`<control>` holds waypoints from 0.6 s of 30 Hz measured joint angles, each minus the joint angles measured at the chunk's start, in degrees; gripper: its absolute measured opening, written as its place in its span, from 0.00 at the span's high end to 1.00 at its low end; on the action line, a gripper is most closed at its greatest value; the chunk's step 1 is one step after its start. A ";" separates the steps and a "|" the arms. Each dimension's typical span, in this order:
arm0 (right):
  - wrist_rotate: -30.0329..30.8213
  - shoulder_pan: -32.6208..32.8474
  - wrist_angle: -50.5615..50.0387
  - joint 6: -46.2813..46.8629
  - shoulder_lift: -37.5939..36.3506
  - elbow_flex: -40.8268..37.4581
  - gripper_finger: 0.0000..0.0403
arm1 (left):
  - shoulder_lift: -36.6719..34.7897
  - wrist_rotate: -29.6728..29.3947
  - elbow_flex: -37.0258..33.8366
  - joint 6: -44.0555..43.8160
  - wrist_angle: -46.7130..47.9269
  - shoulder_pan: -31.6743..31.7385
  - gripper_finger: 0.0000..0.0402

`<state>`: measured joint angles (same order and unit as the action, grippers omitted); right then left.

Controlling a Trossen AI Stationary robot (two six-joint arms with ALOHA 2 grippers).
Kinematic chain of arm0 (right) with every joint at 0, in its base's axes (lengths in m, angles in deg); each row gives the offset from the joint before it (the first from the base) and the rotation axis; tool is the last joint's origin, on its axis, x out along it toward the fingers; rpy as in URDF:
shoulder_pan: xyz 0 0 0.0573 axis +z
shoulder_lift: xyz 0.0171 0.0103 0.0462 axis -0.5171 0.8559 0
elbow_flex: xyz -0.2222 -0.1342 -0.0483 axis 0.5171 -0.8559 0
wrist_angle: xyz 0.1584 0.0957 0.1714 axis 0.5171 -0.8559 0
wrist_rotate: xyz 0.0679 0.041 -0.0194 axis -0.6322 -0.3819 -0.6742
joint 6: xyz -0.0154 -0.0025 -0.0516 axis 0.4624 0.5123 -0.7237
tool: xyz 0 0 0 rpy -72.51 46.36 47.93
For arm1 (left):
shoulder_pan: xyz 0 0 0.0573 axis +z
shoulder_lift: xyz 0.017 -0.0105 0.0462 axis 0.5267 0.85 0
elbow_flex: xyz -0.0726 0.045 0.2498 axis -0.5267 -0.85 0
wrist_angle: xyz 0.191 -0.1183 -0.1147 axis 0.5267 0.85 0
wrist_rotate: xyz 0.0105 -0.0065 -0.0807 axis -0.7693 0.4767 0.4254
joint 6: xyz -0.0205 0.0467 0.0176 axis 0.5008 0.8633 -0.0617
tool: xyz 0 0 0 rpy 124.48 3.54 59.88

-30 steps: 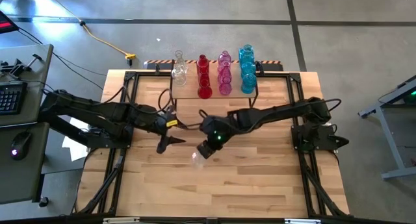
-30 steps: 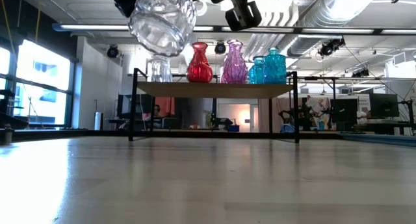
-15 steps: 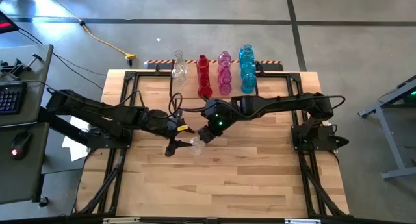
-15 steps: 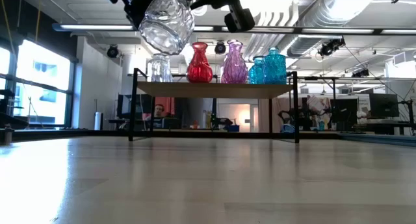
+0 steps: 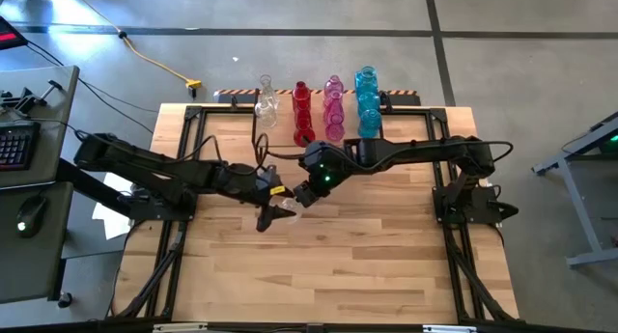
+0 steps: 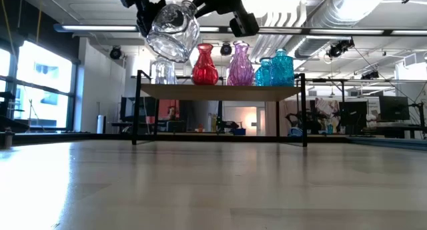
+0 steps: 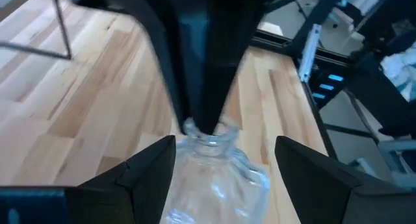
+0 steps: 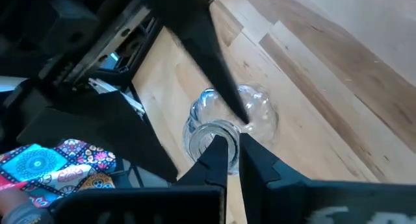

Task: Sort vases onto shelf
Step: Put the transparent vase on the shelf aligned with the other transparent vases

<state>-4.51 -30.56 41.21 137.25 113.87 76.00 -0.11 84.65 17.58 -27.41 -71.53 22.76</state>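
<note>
A clear glass vase point(image 5: 286, 209) hangs tilted above the middle of the table, high in the low view point(image 6: 172, 31). My right gripper point(image 5: 297, 200) is shut on its mouth. My left gripper point(image 5: 275, 213) is open; its fingers point(image 7: 151, 169) stand on either side of the vase's bulb point(image 7: 218, 178), and I cannot tell whether they touch it. The shelf point(image 6: 220, 91) stands at the far edge. On it are clear vases point(image 5: 266, 101), red vases point(image 5: 302, 113), pink vases point(image 5: 334, 109) and blue vases point(image 5: 367, 103), in rows. My right gripper pinches the rim of the vase's mouth point(image 8: 207, 134), with one finger seemingly inside the mouth and the other outside. It comes slanting down from the table's right. The vase is lifted clear of the table, tilted, its bulb point(image 8: 259, 110) pointing away toward my left gripper.
Black frame rails point(image 5: 193, 130) run along the tabletop's left, right and far edges. The right arm's base point(image 5: 468, 203) stands at the right. Bare wood point(image 5: 319, 275) lies toward the near edge. A desk with a keyboard point(image 5: 14, 145) stands beyond the table's left side.
My right gripper has carried the clear vase toward the far edge and slightly up, the vase tipping a little. My left gripper has moved toward the table's right and a little down, rolling, until its open fingers stand on either side of the vase's bulb.
</note>
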 joint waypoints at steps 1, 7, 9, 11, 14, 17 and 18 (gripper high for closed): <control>0.06 0.00 0.02 0.00 0.00 0.00 1.00 | 0.26 -0.47 0.00 -0.67 -0.04 0.14 0.37; 1.03 0.02 0.35 0.00 -0.02 0.00 1.00 | 0.89 -0.73 0.00 -1.22 -2.13 0.79 0.37; 1.03 0.02 0.75 0.02 -0.02 0.00 1.00 | 0.89 -0.78 0.00 -1.22 -2.95 0.79 0.37; 1.07 0.04 0.90 0.02 -0.02 0.00 1.00 | 0.89 -0.80 0.00 -1.21 -3.31 0.79 0.37; 1.34 0.04 0.99 0.10 -0.02 0.00 1.00 | 0.89 -0.85 0.00 -1.20 -2.96 0.77 0.40; 1.44 0.04 1.55 0.17 -0.02 0.00 1.00 | 0.89 -1.02 0.00 -1.20 -2.72 0.77 0.46; 1.44 0.04 1.69 0.20 -0.02 0.00 1.00 | 0.89 -1.10 0.00 -1.20 -2.76 0.79 0.49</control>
<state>-3.07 -30.51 42.90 137.45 113.85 76.00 0.78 83.55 17.58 -28.61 -74.29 23.55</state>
